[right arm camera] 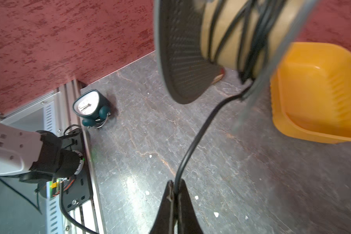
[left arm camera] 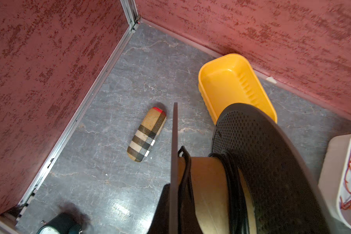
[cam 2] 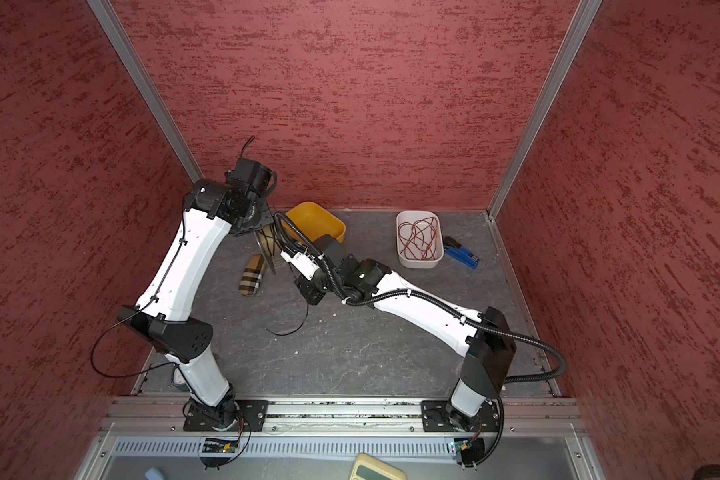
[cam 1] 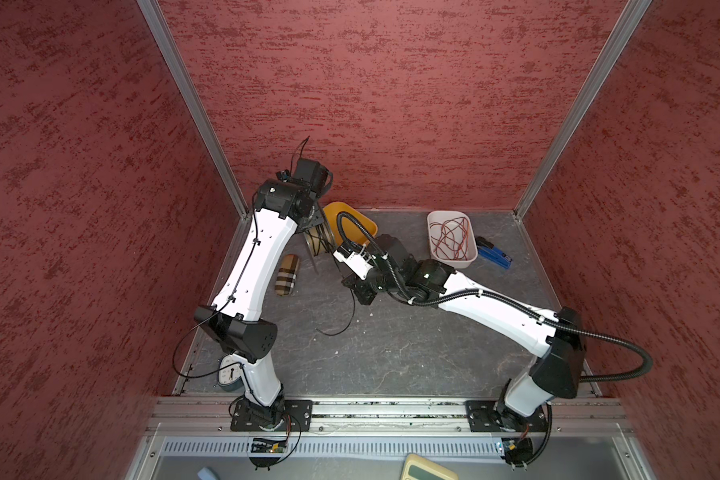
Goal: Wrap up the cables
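A spool [cam 1: 319,243] with grey perforated flanges and a tan core [left arm camera: 208,182] hangs above the table at the back left, seen in both top views [cam 2: 267,245]. My left gripper [left arm camera: 173,189] is shut on its thin flange [left arm camera: 174,141]. Several turns of the black cable [left arm camera: 234,182] lie on the core. From the spool [right arm camera: 180,50] the cable [right arm camera: 193,141] runs to my right gripper [right arm camera: 175,187], which is shut on it. That gripper [cam 1: 350,286] sits just right of the spool. The cable's loose tail [cam 1: 341,330] hangs curled above the table.
A yellow tub [cam 1: 352,222] stands behind the spool. At the back right are a white tray [cam 1: 432,232] of red-brown wires and a blue stapler [cam 1: 493,254]. A plaid case [cam 1: 287,275] lies left of centre. A small clock [right arm camera: 87,106] stands by the left arm's base.
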You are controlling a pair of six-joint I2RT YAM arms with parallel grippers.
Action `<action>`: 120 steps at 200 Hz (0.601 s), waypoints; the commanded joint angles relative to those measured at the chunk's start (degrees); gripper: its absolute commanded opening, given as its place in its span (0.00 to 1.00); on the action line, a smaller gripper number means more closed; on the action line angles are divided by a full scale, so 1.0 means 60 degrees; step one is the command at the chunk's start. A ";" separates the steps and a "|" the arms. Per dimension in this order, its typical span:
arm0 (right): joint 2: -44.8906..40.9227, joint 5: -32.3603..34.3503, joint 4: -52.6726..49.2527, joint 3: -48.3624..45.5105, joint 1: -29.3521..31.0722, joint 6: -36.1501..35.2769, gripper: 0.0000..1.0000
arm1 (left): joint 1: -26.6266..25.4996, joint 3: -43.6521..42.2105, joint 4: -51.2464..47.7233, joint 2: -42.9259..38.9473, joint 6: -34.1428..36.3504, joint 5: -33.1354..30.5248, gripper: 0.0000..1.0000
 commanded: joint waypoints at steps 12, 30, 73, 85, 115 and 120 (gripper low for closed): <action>-0.0545 0.2305 -0.0007 0.0640 0.0021 -0.0359 0.00 | -0.0217 -0.0384 -0.0007 -0.0246 0.0749 -0.0291 0.00; -0.0519 0.3395 0.0088 0.0803 0.0008 -0.0518 0.00 | -0.0416 -0.0579 -0.0066 -0.0343 0.1179 -0.0211 0.00; -0.0189 0.4813 0.0390 0.1252 -0.0070 -0.1024 0.00 | -0.0997 -0.0763 -0.0169 -0.0371 0.2211 0.0155 0.00; 0.0081 0.4975 0.0135 0.1664 -0.0173 -0.0955 0.00 | -0.1172 -0.0822 -0.0100 -0.0427 0.2456 0.0165 0.00; 0.0414 0.4787 -0.0187 0.2253 -0.0553 -0.0692 0.00 | -0.1485 -0.1132 0.0340 -0.0725 0.3234 0.0409 0.00; 0.0446 0.4669 -0.0245 0.2322 -0.0635 -0.0664 0.00 | -0.1518 -0.1173 0.0407 -0.0773 0.3352 0.0451 0.00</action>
